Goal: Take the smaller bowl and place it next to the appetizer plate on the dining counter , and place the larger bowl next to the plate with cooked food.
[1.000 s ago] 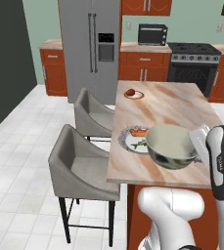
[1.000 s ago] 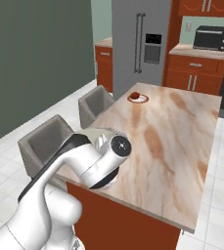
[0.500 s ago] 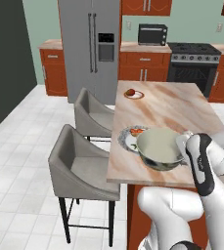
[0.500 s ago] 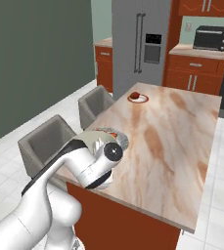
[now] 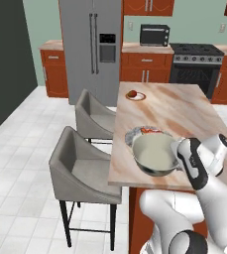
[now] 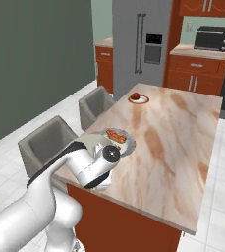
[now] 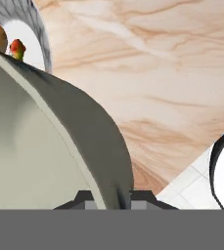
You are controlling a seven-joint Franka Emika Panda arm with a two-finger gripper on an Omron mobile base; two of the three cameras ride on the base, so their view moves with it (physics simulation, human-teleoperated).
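A: Arm pose? 
B: The white arm reaches from the base over the near end of the desk (image 5: 184, 114), forearm roughly level and bent back toward the chairs. In the left base view the hand (image 5: 177, 155) sits at the right rim of the larger bowl (image 5: 153, 154). In the right base view the wrist and elbow cover most of the bowl, so only a strip of the rim (image 6: 92, 139) shows.

A: Grip state? 
B: Fingers nearly closed, pinching the bowl's wall: the hand view has one dark fingertip (image 7: 84, 197) on the inside of the rim and the other on the outside, the wall (image 7: 91, 141) running between them.

A: Bowl position? 
B: At the near left end of the marbled top, just beside the plate with cooked food (image 5: 141, 133) and overlapping its near edge in the left base view. Whether the bowl's base touches the desk I cannot tell.

A: Materials, shapes? 
B: Bowl is deep and round, plain cream inside, grey outside, smooth. Plate is round with a grey patterned rim (image 7: 33, 22); the food on it is orange-red with a green bit. Desk top is beige-pink marble with darker veins, sides red-brown wood. Two grey shell chairs (image 5: 83, 166) on thin dark legs stand on the left side. At the far end a small white plate with something red (image 6: 138, 98).
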